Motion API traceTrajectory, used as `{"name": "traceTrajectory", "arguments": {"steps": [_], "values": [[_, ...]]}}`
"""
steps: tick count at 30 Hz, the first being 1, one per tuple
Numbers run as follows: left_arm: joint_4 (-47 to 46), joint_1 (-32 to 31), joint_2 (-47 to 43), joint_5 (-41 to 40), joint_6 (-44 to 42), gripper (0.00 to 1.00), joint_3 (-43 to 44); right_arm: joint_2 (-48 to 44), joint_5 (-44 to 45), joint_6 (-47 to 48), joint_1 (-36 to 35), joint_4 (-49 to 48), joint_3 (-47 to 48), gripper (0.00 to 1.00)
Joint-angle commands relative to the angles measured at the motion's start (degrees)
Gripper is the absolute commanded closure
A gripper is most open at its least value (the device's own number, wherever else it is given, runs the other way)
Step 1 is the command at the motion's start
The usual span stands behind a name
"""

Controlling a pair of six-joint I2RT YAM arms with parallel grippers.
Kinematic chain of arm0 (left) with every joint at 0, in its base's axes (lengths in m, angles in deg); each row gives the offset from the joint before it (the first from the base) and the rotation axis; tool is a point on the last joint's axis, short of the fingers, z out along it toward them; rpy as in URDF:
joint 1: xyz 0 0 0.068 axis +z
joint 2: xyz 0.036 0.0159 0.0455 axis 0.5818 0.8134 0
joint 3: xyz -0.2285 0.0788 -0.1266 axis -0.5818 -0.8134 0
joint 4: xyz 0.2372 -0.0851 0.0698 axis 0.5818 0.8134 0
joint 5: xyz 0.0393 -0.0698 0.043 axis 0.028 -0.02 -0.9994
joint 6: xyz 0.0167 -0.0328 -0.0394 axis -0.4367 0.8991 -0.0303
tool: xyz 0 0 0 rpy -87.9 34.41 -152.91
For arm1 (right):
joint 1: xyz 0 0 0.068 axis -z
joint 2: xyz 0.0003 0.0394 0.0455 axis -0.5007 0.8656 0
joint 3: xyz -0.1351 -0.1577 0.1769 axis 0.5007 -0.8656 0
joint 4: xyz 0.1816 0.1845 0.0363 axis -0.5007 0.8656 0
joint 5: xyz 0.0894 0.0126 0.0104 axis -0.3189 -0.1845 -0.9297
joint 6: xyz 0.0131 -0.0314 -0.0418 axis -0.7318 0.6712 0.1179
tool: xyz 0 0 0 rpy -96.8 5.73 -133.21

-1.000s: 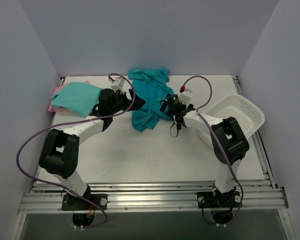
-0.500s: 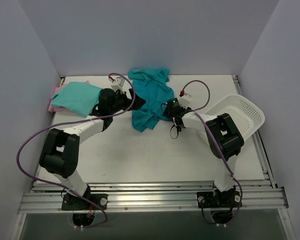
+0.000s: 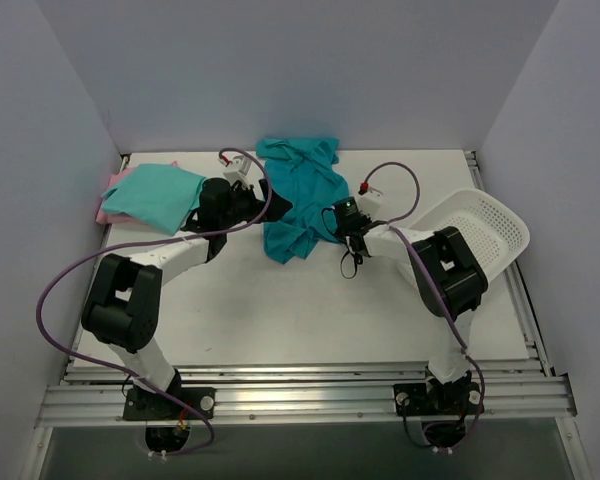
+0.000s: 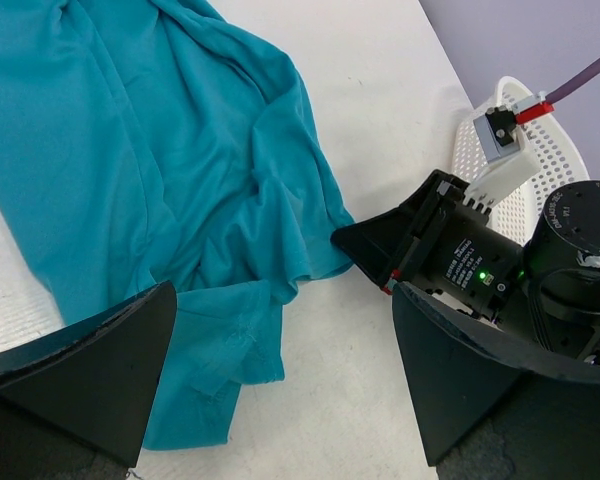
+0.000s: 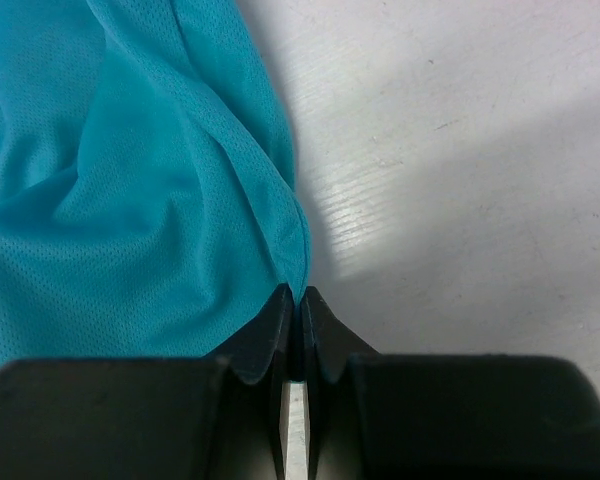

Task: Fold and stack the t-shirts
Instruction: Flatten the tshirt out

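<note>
My right pincer [image 5: 298,296] is closed tight, its two tips pressed together on the right-hand edge of the teal shirt [image 5: 100,200], where a fold of the cloth runs down into them just above the table [image 5: 460,180]. From above, this pincer [image 3: 333,222] sits at the lower right side of the teal shirt [image 3: 298,195], which lies crumpled and unfolded at the far middle of the table [image 3: 300,310], one end reaching the back edge. My left pincer [image 4: 280,385] stands wide open and grips nothing; it hangs over the left side of the teal shirt [image 4: 130,170], with the wrinkled cloth and a strip of bare table between its fingers, and it looks across at the right wrist. In the top view the left pincer [image 3: 270,205] is at the shirt's left edge. The mint-green shirt [image 3: 155,195] lies folded in the far left corner, on top of the pink shirt [image 3: 106,213], of which only a rim shows. The white basket [image 3: 480,225] sits tilted at the right edge of the table, well apart from the shirts.
</note>
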Motion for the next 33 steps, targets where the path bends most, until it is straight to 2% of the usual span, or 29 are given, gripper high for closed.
{"name": "traceTrajectory", "arguments": {"steps": [1,6,12,13,16,19,21,22,26,33], "values": [[-2.21,0.43,-0.78,0.14,-0.68,0.02,1.25,-4.33,1.98,-0.06,-1.10,2.24,-2.75,1.00],[3.68,0.51,-2.63,-4.24,-2.52,0.02,4.15,-16.80,5.58,-1.20,-4.79,6.10,-9.17,1.00],[6.58,0.60,-4.57,-6.01,-2.53,0.02,7.13,-35.34,14.96,-5.77,-16.46,18.75,-15.41,1.00],[7.37,0.60,-4.22,-6.54,-2.53,0.02,7.92,-37.71,16.12,-7.78,-19.70,21.99,-16.20,1.00],[7.38,0.51,-0.98,-7.42,-1.92,0.02,11.61,-46.23,18.59,-11.13,-22.98,26.57,-19.02,1.00],[5.37,0.43,5.87,-5.41,1.50,0.02,17.32,-48.89,19.56,-12.37,-23.51,28.87,-21.21,1.00],[4.13,0.43,11.48,-1.37,6.14,0.00,20.57,-50.30,19.65,-13.42,-24.13,30.45,-21.40,1.00],[3.17,0.34,13.17,-0.23,7.83,0.05,23.54,-51.35,20.87,-14.12,-24.74,32.90,-21.22,1.00],[1.32,-0.19,18.63,1.89,13.29,0.07,28.23,-54.95,25.17,-19.04,-28.96,38.72,-22.01,1.00],[5.97,-4.67,27.14,2.06,5.56,0.06,37.19,-55.67,25.80,-20.72,-29.75,40.30,-23.42,1.00]]}}
